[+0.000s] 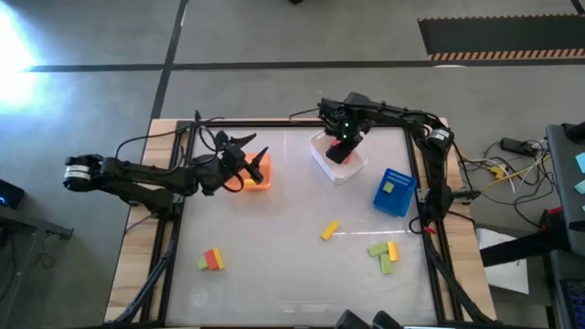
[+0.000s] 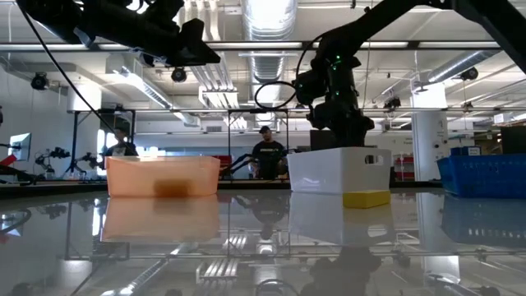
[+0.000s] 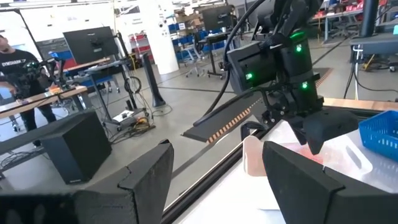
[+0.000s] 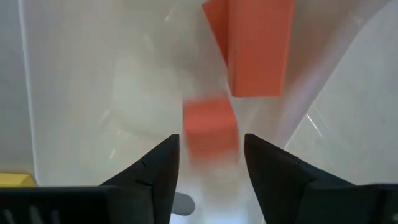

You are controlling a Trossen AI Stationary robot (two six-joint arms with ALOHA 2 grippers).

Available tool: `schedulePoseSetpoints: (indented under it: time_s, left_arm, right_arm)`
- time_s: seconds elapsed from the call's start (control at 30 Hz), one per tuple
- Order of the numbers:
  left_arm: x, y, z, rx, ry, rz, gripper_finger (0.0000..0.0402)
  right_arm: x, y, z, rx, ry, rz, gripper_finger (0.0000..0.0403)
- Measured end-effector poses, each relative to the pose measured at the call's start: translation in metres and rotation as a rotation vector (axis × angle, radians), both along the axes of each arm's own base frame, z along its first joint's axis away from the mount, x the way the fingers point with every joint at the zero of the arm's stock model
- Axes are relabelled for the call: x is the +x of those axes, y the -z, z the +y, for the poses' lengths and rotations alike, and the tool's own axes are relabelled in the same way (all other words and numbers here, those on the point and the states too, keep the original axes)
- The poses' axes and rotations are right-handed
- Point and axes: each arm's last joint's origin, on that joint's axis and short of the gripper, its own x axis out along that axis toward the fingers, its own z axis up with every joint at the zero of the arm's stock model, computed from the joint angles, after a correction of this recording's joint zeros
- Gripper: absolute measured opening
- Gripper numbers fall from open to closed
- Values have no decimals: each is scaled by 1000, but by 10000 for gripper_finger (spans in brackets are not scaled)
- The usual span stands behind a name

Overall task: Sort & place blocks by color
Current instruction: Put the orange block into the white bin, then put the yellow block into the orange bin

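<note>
From above, the right gripper (image 1: pixel 343 146) hangs over the white bin (image 1: pixel 336 163) at the back of the table (image 1: pixel 292 274), and the left gripper (image 1: pixel 253 164) sits over the orange bin (image 1: pixel 260 175). A green block (image 1: pixel 388 187) lies in the blue bin (image 1: pixel 395 192). More blocks lie at the front: a yellow one (image 1: pixel 330 230), a red, yellow and green bunch (image 1: pixel 212 260), and a green and yellow bunch (image 1: pixel 385 255). From table height, a yellow block (image 2: pixel 366 198) lies just in front of the white bin (image 2: pixel 341 170). The left wrist view shows the left fingers (image 3: pixel 152 180) spread apart with nothing between them. The right wrist view shows the right fingers (image 4: pixel 158 168) let go and apart, with a blurry red block (image 4: pixel 210 129) just beyond them and another red block (image 4: pixel 256 46) farther in.
</note>
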Motion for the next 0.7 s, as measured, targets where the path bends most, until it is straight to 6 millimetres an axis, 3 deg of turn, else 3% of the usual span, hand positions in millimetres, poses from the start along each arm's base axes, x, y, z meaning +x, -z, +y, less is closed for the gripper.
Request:
schedulePoseSetpoints:
  time_s: [0.33,0.47,0.7]
  left_arm:
    - [0,0,0,-49,3,-44,231]
    - [0,2,-1,-69,7,-45,231]
    - [0,9,-2,-184,22,-78,231]
  right_arm:
    - [-3,-9,2,-12,-26,-17,193]
    - [-5,-28,7,-73,-56,-91,187]
    - [-8,-70,14,-293,-115,-372,173]
